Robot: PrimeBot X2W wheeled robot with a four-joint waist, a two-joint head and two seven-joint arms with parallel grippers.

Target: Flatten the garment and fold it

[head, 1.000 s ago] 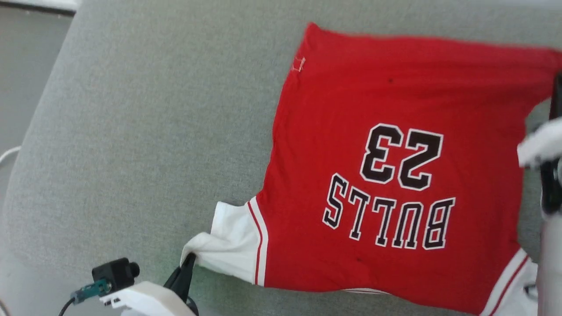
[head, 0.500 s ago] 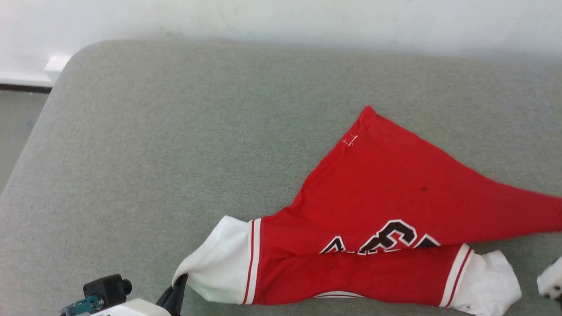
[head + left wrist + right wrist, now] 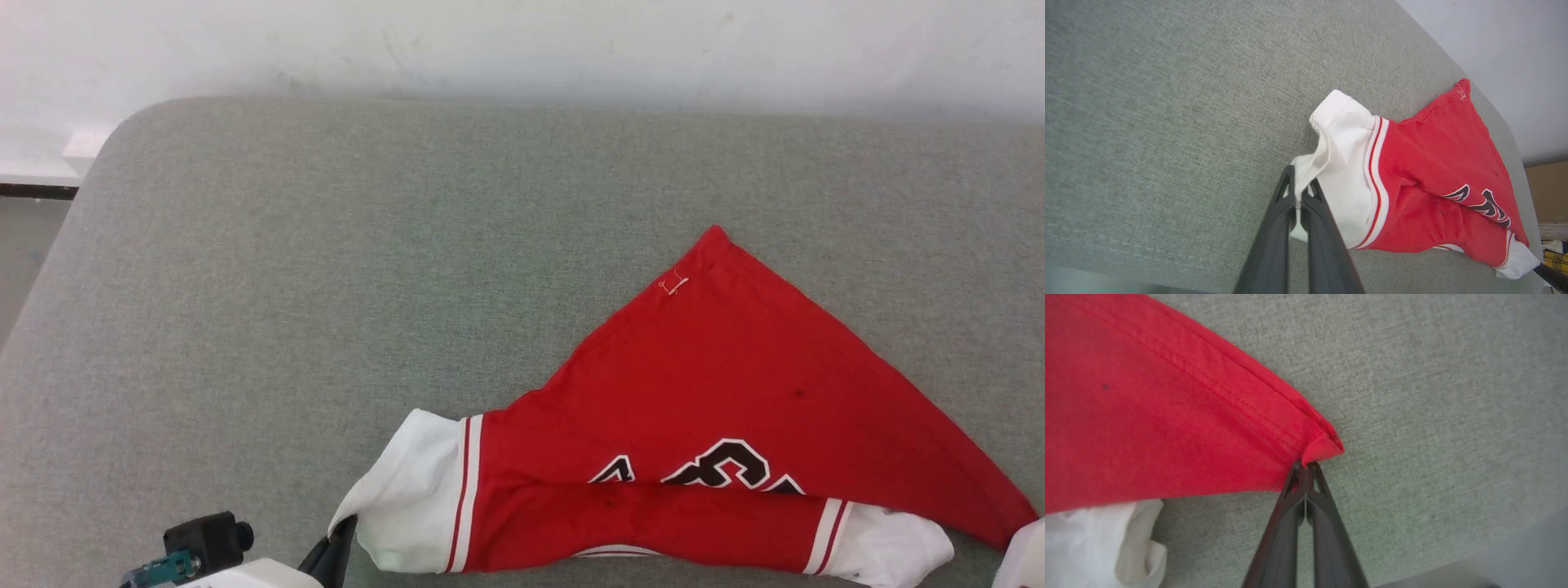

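The garment [image 3: 718, 384], a red jersey with white sleeves and striped trim, lies on the grey surface in a triangle. Its far right part is drawn forward over the black lettering [image 3: 718, 469], so that just the letter tops show. My left gripper [image 3: 341, 539] is at the front left, shut on the edge of the white sleeve [image 3: 1339, 163]; in the left wrist view its fingertips [image 3: 1298, 196] pinch that cloth. My right gripper [image 3: 1305, 467] is shut on the red hem corner [image 3: 1323, 447], held just above the surface. The other white sleeve [image 3: 1098, 539] lies bunched beside it.
The grey padded surface [image 3: 326, 286] has a rounded back left corner and ends at a white wall [image 3: 522, 41]. Floor shows past its left edge [image 3: 20, 245]. A white part of my right arm [image 3: 1027, 559] sits at the front right. A brown box [image 3: 1547, 192] stands beyond the surface.
The head camera has tilted up. My right gripper has pulled the far right hem corner forward, so the flat jersey now folds over its lettering. My left gripper keeps its hold on the sleeve.
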